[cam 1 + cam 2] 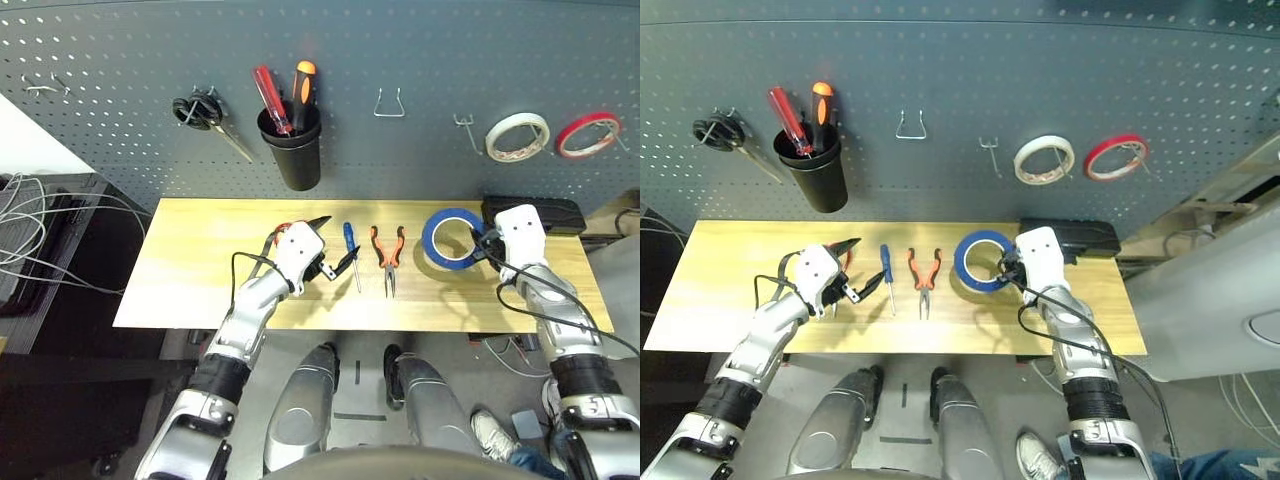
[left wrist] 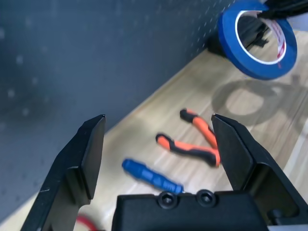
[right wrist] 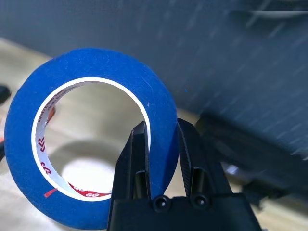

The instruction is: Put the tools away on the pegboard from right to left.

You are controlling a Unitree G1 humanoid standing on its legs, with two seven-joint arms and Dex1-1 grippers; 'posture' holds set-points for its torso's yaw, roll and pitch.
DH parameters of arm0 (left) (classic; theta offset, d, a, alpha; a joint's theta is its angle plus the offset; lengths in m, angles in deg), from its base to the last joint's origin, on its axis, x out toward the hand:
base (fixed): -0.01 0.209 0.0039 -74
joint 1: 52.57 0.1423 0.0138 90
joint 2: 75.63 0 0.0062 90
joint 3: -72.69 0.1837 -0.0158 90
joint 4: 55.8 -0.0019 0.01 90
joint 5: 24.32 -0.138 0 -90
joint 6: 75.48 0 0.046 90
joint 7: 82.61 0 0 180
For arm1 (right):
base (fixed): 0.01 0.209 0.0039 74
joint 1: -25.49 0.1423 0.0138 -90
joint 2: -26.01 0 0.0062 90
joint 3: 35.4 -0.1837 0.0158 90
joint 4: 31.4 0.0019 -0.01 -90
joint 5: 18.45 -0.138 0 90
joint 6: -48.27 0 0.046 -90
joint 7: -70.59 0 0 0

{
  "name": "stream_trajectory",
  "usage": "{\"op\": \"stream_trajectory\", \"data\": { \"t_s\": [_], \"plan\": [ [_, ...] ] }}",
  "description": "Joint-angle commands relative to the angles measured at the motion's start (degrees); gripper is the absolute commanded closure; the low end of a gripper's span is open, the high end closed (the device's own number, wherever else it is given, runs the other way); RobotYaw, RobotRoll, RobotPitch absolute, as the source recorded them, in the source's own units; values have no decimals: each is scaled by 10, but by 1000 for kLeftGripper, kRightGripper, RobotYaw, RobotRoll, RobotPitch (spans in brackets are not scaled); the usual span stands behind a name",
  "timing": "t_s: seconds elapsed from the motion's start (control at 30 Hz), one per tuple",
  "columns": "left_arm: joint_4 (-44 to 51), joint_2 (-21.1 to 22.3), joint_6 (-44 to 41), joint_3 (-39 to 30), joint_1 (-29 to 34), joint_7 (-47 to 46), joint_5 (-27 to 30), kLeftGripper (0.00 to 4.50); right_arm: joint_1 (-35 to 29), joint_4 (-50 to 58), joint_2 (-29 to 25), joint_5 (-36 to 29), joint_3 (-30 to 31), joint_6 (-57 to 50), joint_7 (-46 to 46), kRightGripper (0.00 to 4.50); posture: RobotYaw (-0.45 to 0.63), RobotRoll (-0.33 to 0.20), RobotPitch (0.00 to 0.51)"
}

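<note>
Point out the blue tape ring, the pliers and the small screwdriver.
blue tape ring (image 3: 159, 103): right wrist view, on the blue outer band.
pliers (image 1: 382, 244): left eye view, on an orange handle.
small screwdriver (image 1: 349, 237): left eye view, on the blue handle.

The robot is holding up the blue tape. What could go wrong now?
The right gripper pinches just one edge of the blue tape ring, so the ring might swing or slip and drop onto the table. It might also miss the small hook on the pegboard, which sits close beside the white tape ring, and bump that.
</note>
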Motion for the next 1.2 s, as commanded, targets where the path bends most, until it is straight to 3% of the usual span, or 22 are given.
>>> {"op": "stream_trajectory", "data": {
  "t_s": [0.03, 0.37, 0.73, 1.2],
  "plan": [
    [-20, -2, 9, -1, -4, 7, 3, 0, -21, 28, -13, 6, -10, 62, -3, 3784, 34, 0, 179],
    [-39, -3, 13, -2, -23, 16, 6, 0, -19, 81, -25, 8, -35, 142, -26, 3784, 21, 0, 182],
    [-39, -4, 10, -1, -30, 20, 7, 0, 28, 103, -24, 11, -39, 170, -57, 3784, 22, 0, 182],
    [21, -33, 6, -3, -23, 65, 66, 0, 133, -37, -16, 34, -29, 178, -100, 3785, 51, 0, 180]
  ]
}}
